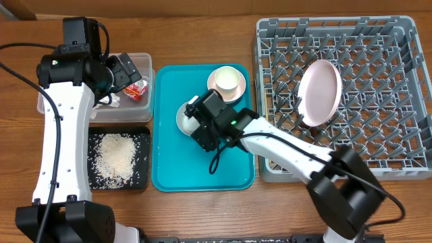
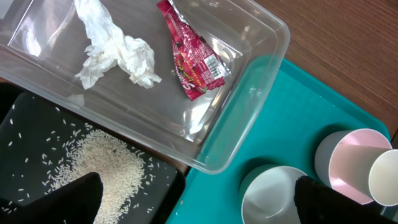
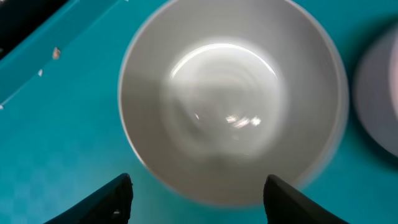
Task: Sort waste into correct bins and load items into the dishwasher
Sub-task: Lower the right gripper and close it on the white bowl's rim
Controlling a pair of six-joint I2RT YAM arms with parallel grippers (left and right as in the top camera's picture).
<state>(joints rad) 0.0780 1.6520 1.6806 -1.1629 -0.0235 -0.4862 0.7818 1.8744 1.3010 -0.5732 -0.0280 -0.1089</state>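
Note:
The grey-white bowl (image 3: 230, 99) stands on the teal tray (image 1: 202, 162). My right gripper (image 3: 199, 202) is open just above it, one finger at each side of its near rim; in the overhead view the gripper (image 1: 196, 125) covers most of the bowl (image 1: 181, 119). The white cup (image 1: 227, 79) sits in the pinkish bowl (image 1: 214, 86) at the tray's back. The pink plate (image 1: 318, 92) stands in the grey rack (image 1: 391, 142). My left gripper (image 1: 125, 69) is open and empty over the clear tub (image 2: 261, 68), which holds the tissue (image 2: 118, 53) and red wrapper (image 2: 196, 62). Rice (image 1: 113, 156) lies in the black tray (image 1: 140, 177). No chopsticks are in view.
A few stray rice grains (image 3: 56, 53) lie on the teal tray beside the bowl. The rack fills the right side of the table. The tub and black tray stand one behind the other left of the teal tray.

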